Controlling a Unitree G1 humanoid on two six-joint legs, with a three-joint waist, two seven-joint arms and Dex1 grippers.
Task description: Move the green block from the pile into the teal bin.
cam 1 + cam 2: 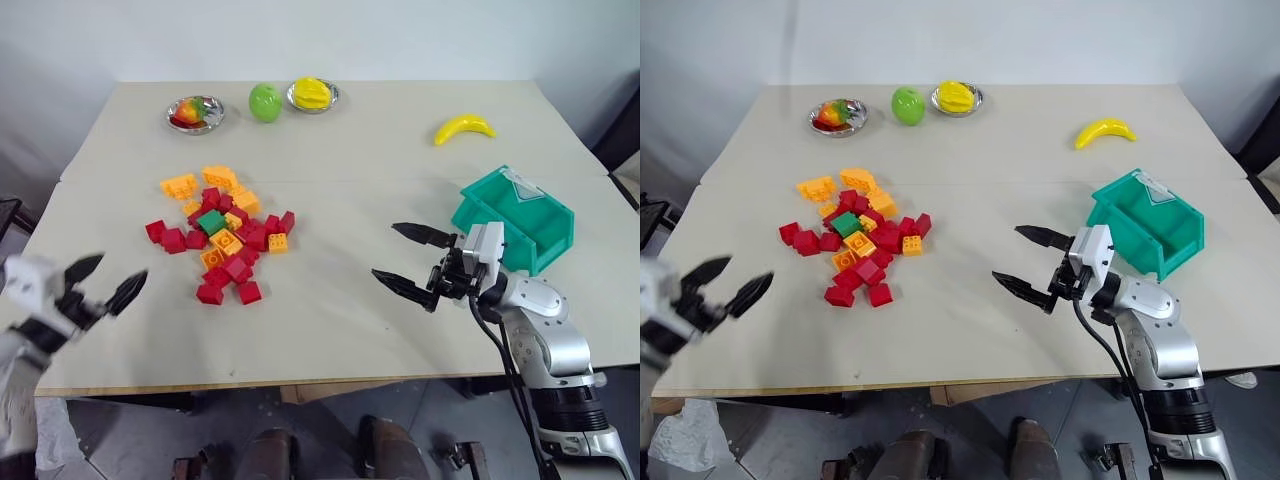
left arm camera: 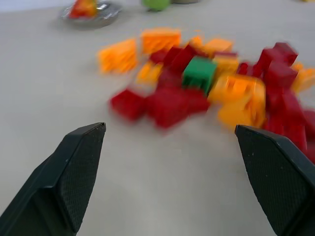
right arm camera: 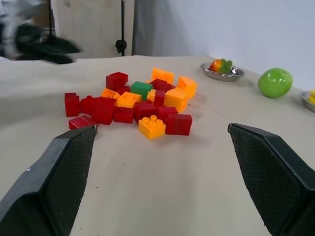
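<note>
Green block: the green block [image 1: 211,221] sits on top of the pile [image 1: 222,238], near its middle, ringed by red, orange and yellow bricks; it touches neither of my grippers.

Left gripper: my left gripper [image 1: 104,283] hangs at the near left edge of the counter [image 1: 340,150], well apart from the pile, its fingers [image 2: 69,172] spread wide and grasping nothing. From my left wrist the block [image 2: 199,73] lies ahead between the two finger lines, blurred, so I can only say it appears to rest on red bricks.

Right gripper: my right gripper [image 1: 412,262] hovers over bare counter between the pile and the teal bin [image 1: 515,222], its fingers [image 3: 56,182] splayed apart and empty, pointing toward the pile. From that wrist the block [image 3: 141,89] shows at the back of the heap, behind a yellow brick [image 3: 151,127] and a red brick [image 3: 178,124].

Teal bin: it stands on the right side of the counter, just behind my right wrist; I cannot tell whether anything is inside.

Far side of the counter: two metal bowls [image 1: 196,113] of fruit, a green apple [image 1: 265,102] between them, and a banana [image 1: 464,128] to the right.
</note>
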